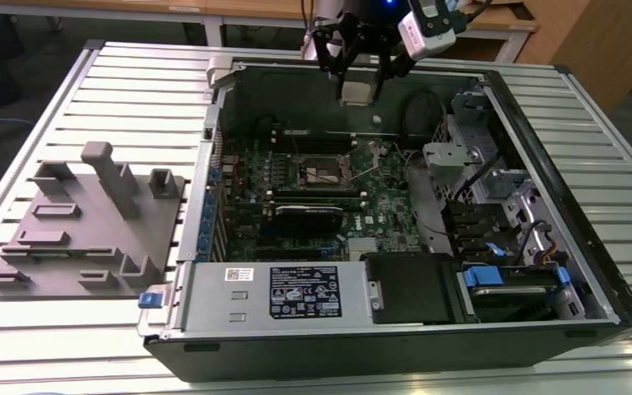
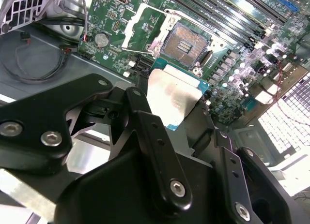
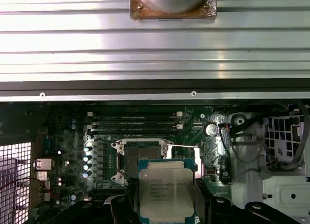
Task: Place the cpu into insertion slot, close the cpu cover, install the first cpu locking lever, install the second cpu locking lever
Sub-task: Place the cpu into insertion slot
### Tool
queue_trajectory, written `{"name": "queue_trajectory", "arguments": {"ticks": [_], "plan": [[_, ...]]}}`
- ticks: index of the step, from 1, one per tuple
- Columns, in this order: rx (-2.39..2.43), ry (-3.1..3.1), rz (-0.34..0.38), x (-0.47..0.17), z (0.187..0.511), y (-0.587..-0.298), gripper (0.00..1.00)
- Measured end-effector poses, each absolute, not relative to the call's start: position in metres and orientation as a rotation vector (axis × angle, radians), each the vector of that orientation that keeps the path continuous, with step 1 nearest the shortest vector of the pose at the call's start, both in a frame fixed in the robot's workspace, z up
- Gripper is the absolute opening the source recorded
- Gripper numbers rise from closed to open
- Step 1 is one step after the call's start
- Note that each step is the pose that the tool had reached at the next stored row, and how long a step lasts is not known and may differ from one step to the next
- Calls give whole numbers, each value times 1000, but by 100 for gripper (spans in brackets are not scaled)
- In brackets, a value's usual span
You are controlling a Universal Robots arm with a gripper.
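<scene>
Second wrist view: the cpu [image 2: 172,88] is seen clamped flat between the fingers of the gripper [image 2: 170,108]. It is held in the air, just apart from the uncovered insertion slot [image 2: 186,42] on the green motherboard [image 2: 111,16]. The motherboard is housed in an open computer case [image 1: 382,354], laid on a slatted metal surface [image 1: 129,82]. A grey fixture [image 1: 85,222] is set near that surface's edge, on the exterior view's left.

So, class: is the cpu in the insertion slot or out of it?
Out: the end effector holds the cpu clear of the insertion slot, which lies bare.
</scene>
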State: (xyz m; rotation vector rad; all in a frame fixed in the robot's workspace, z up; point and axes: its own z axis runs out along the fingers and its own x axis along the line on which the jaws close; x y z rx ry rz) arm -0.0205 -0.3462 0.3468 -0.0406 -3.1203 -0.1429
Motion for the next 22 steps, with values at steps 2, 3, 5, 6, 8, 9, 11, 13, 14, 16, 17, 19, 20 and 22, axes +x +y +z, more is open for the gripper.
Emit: {"name": "queue_trajectory", "arguments": {"ticks": [2, 3, 5, 6, 8, 9, 11, 13, 14, 16, 17, 19, 20, 22], "plan": [[-41, -3120, -143, -21, 346, -346, 54], [-41, -3120, -143, -21, 346, -346, 54], [-41, -3120, -143, -21, 346, -346, 54], [-41, -3120, -143, -21, 345, -346, 54], [-41, -3120, -143, -21, 345, -346, 54], [-41, -3120, -143, -21, 345, -346, 54], [-41, -3120, -143, -21, 345, -346, 54], [-41, -3120, -143, -21, 345, -346, 54], [-41, -3120, -143, -21, 344, -346, 54], [-41, -3120, -143, -21, 343, -346, 54], [-41, -3120, -143, -21, 342, -346, 54], [-41, -3120, -143, -21, 340, -346, 54], [-41, -3120, -143, -21, 339, -346, 54], [-41, -3120, -143, -21, 337, -346, 54]]}}
